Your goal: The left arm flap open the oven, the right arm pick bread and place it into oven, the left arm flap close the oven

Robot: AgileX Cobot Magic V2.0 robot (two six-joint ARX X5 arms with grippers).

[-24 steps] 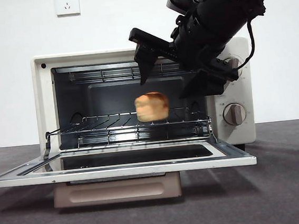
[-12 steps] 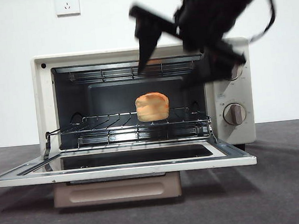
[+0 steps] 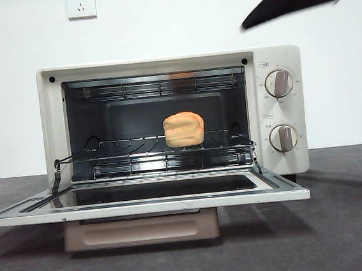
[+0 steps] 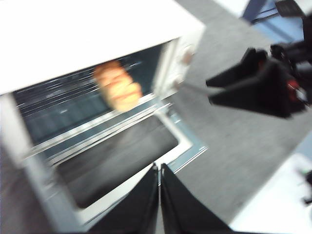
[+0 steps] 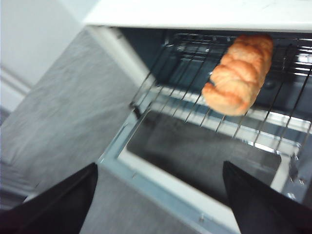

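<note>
A bare test room: a plain white wall (image 3: 25, 112) with sockets (image 3: 80, 3) at 12 o'clock, and a grey-clothed table (image 3: 350, 222) below.

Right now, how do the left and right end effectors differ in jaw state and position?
The left end effector has its jaws pressed together, while the right end effector has its jaws spread wide. The left one points at the outer edge of the oven's open door; the right one looks down over the door toward the bread on the rack. Both are empty and touch nothing.
</note>
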